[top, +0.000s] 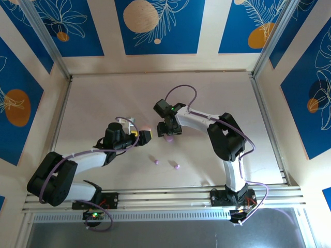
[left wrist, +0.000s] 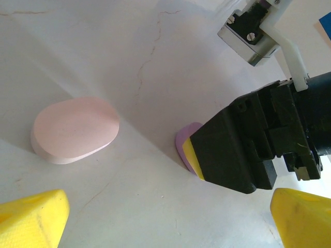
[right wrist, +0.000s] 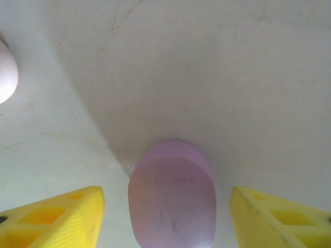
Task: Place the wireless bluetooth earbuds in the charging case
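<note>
Two light purple earbuds (top: pixel 156 161) (top: pixel 176 166) lie loose on the table, nearer than both grippers. The pink earbuds are out of view. A closed purple case (right wrist: pixel 173 206) lies flat between the open yellow fingers of my right gripper (right wrist: pixel 168 225), which straddles it without touching. In the top view that gripper (top: pixel 169 133) hangs over the purple case (top: pixel 168 138). A closed pale pink case (left wrist: pixel 75 129) lies ahead of my left gripper (left wrist: pixel 165 227), which is open and empty. The purple case (left wrist: pixel 185 142) peeks out behind the right gripper's black finger (left wrist: pixel 232 150).
The white table (top: pixel 217 103) is walled by metal rails at the sides and front. The pink case's edge (right wrist: pixel 6 72) sits at the left of the right wrist view. My two grippers (top: pixel 144 137) are close together mid-table.
</note>
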